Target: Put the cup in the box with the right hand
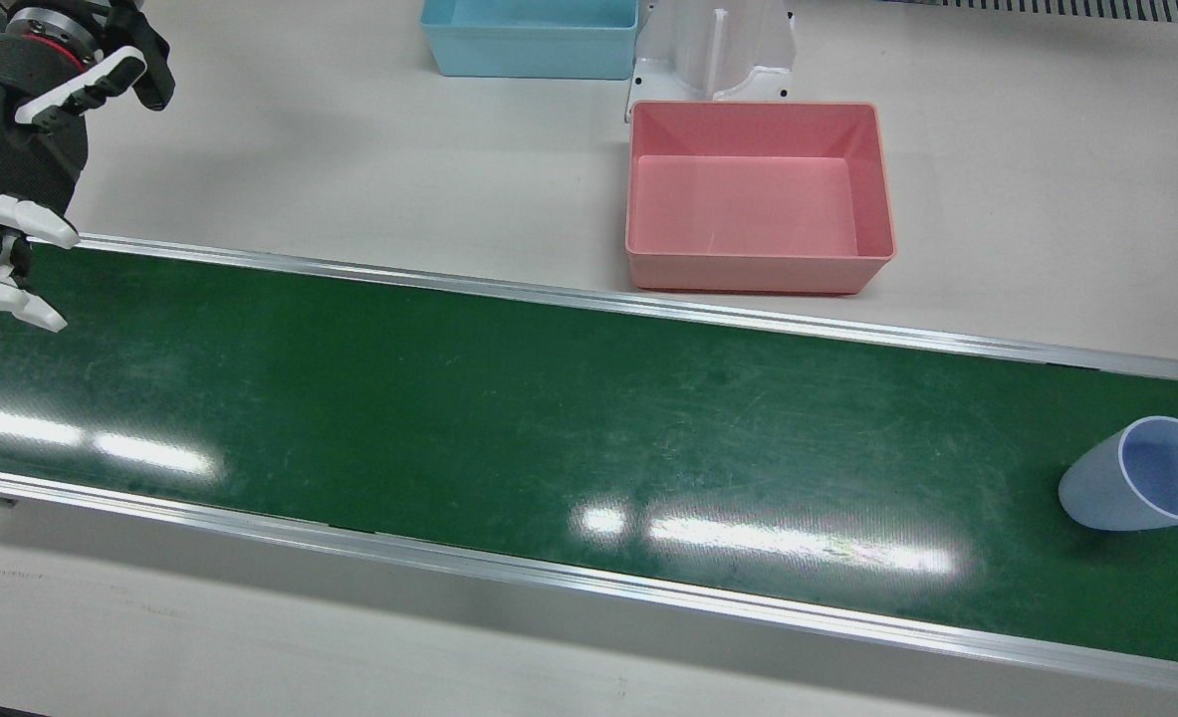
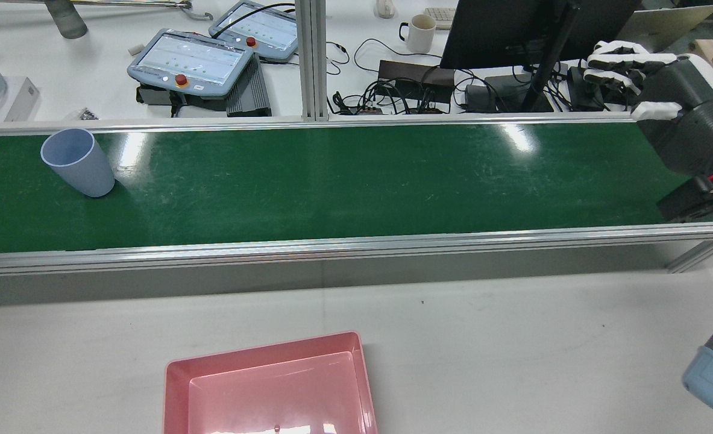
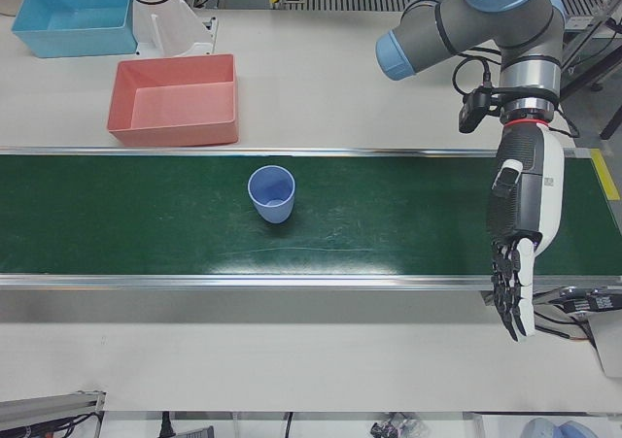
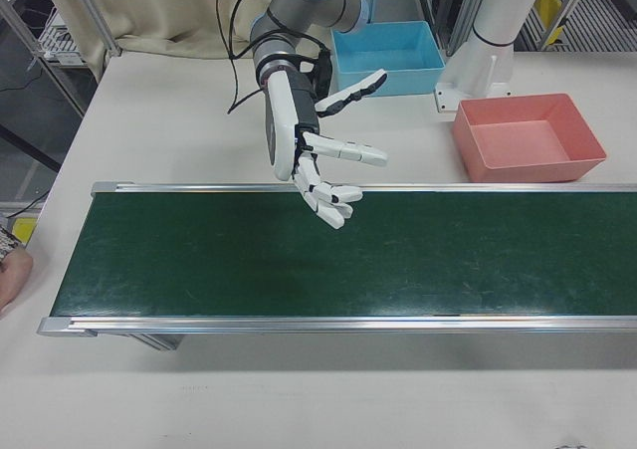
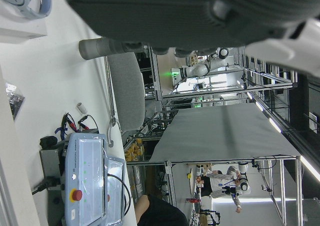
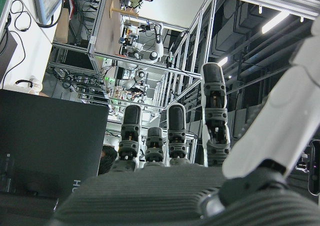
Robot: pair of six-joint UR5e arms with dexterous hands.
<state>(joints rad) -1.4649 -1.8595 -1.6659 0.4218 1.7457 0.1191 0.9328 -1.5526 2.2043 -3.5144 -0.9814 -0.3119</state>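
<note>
A pale blue cup [image 1: 1141, 475] stands upright on the green conveyor belt [image 1: 509, 418], near the end on the robot's left; it also shows as the cup [image 2: 78, 161] and the cup [image 3: 271, 193]. The pink box [image 1: 756, 194] sits on the white table behind the belt, empty. My right hand [image 4: 318, 160] hovers open with fingers spread over the belt's other end, far from the cup; the same right hand [image 1: 11, 159] and right hand [image 2: 657, 78] appear at the view edges. My left hand [image 3: 520, 244] hangs open, fingers pointing out nearly level, holding nothing.
A light blue box [image 1: 531, 35] stands farther back beside the white arm pedestal [image 1: 713, 50]. Teach pendants [image 2: 190, 60], cables and a monitor [image 2: 513, 27] crowd the desk beyond the belt. Aluminium rails [image 1: 589, 299] line both belt edges.
</note>
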